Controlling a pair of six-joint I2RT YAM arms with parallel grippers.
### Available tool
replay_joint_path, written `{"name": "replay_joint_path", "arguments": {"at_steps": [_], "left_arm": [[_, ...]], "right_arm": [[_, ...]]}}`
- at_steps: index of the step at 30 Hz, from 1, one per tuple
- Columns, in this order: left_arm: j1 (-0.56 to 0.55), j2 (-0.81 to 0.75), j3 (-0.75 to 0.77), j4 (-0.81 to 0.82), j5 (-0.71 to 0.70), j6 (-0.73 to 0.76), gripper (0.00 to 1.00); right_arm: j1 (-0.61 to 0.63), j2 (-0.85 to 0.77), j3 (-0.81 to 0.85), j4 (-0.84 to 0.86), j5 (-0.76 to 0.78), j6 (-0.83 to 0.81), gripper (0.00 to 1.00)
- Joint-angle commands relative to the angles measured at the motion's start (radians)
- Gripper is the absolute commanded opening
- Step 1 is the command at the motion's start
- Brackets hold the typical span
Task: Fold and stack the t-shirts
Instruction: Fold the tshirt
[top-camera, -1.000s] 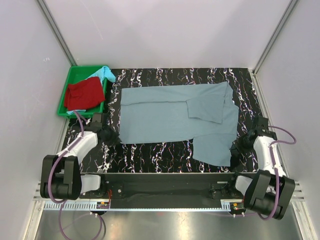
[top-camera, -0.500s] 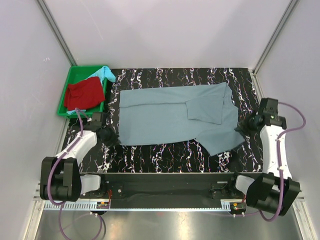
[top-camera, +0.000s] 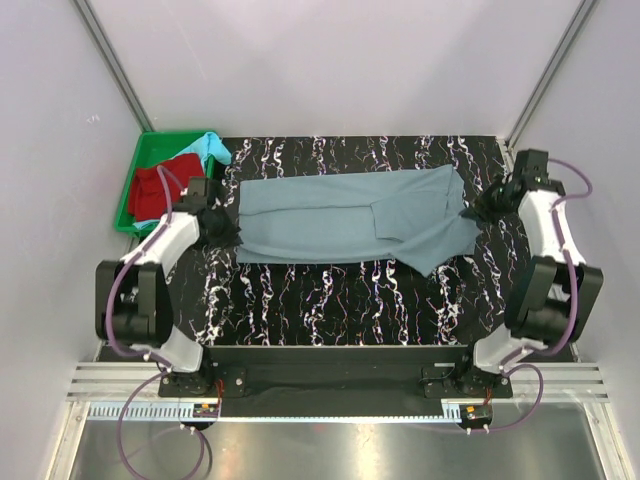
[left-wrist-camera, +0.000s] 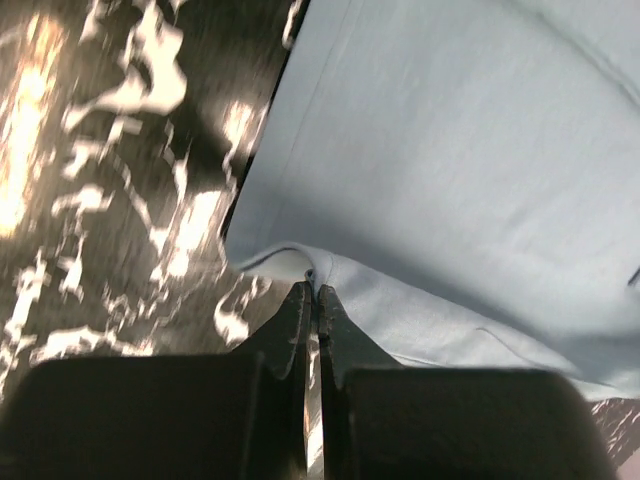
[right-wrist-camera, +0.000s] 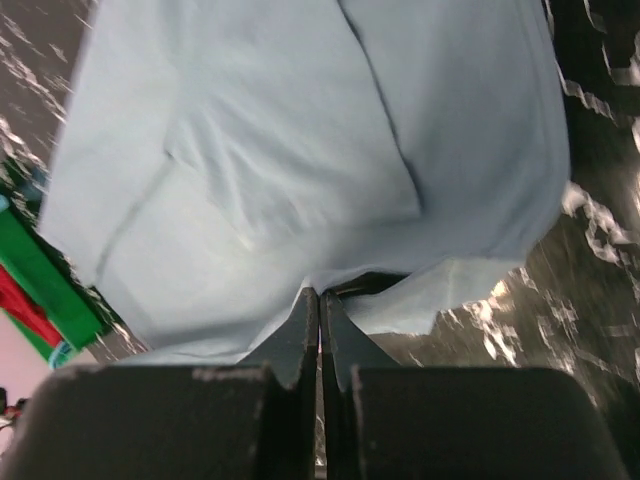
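Observation:
The large grey-blue t-shirt (top-camera: 340, 215) lies across the middle of the black marbled table, its near part lifted and drawn towards the back. My left gripper (top-camera: 228, 232) is shut on the shirt's left edge (left-wrist-camera: 330, 275). My right gripper (top-camera: 478, 208) is shut on the shirt's right edge (right-wrist-camera: 330, 285). The red t-shirt (top-camera: 160, 185) lies in the green tray (top-camera: 150, 150) at the back left. The light turquoise t-shirt (top-camera: 212, 148) hangs over the tray's far right corner.
The black marbled table (top-camera: 350, 300) is bare in front of the grey-blue shirt. White walls and metal posts close in the left, right and back sides. The green tray also shows at the left edge of the right wrist view (right-wrist-camera: 40, 285).
Both grippers have moved from the near side towards the back, carrying the shirt's near edge with them. The shirt now looks narrower front to back.

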Motion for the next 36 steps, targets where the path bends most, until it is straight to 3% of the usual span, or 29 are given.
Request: {"name": "replay_joint_path", "arguments": {"at_steps": [1,9,22,36], "left_arm": [[0.008,0.079,0.096,0.001,-0.029,0.016,0.00],[0.035,0.240,0.265,-0.002,-0.038,0.000,0.00],[0.055,0.395,0.420,-0.015,-0.039,-0.014,0.00],[0.081,0.479,0.489,-0.022,0.000,-0.024,0.00]], "right_arm": [[0.007,0.089,0.161,0.051,-0.056,-0.012,0.00],[0.011,0.317,0.373,0.035,-0.116,0.002,0.00],[0.011,0.486,0.526,0.031,-0.149,0.010,0.00],[0.011,0.626,0.671,0.012,-0.179,0.030,0.00]]}}
